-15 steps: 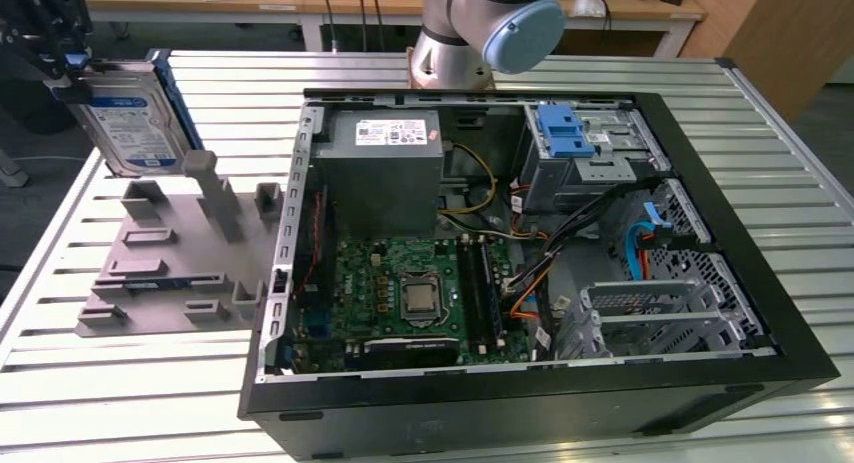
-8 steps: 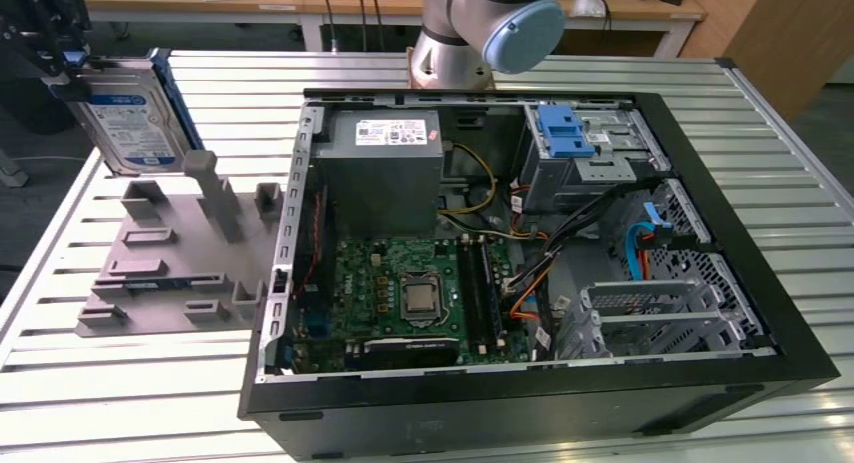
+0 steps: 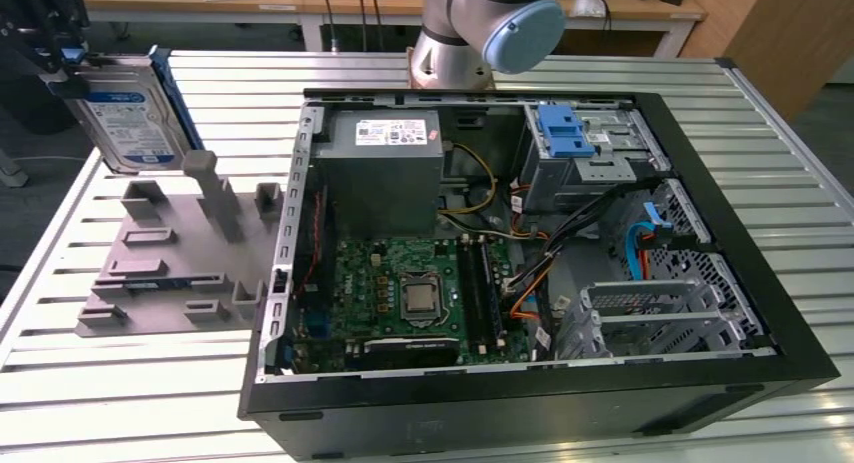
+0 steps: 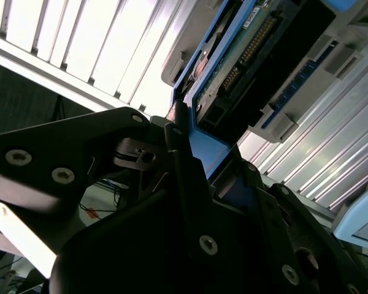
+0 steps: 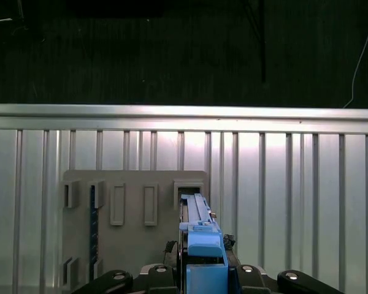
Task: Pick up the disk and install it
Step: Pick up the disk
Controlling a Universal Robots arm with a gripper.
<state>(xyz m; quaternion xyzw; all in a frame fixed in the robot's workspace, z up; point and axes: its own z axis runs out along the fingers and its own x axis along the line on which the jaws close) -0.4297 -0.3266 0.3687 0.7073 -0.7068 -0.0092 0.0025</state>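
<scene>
The disk (image 3: 127, 118) is a silver hard drive with a blue-and-white label and blue side rails. It hangs upright at the exterior view's far left, over the grey holder plate (image 3: 174, 253). My gripper (image 3: 56, 55) is shut on its upper end. In the first wrist view the disk (image 5: 199, 236) shows edge-on, its blue rail between my fingers, with the holder plate (image 5: 135, 214) beneath it. In the second wrist view my gripper (image 4: 190, 144) clamps the disk's (image 4: 245, 55) blue rail.
An open black computer case (image 3: 747, 313) lies on the slatted metal table (image 3: 120, 403). Inside it are a grey power supply (image 3: 387, 173), a motherboard (image 3: 414, 293) and a metal drive cage with a blue latch (image 3: 571, 133). The arm's base (image 3: 467, 33) stands behind the case.
</scene>
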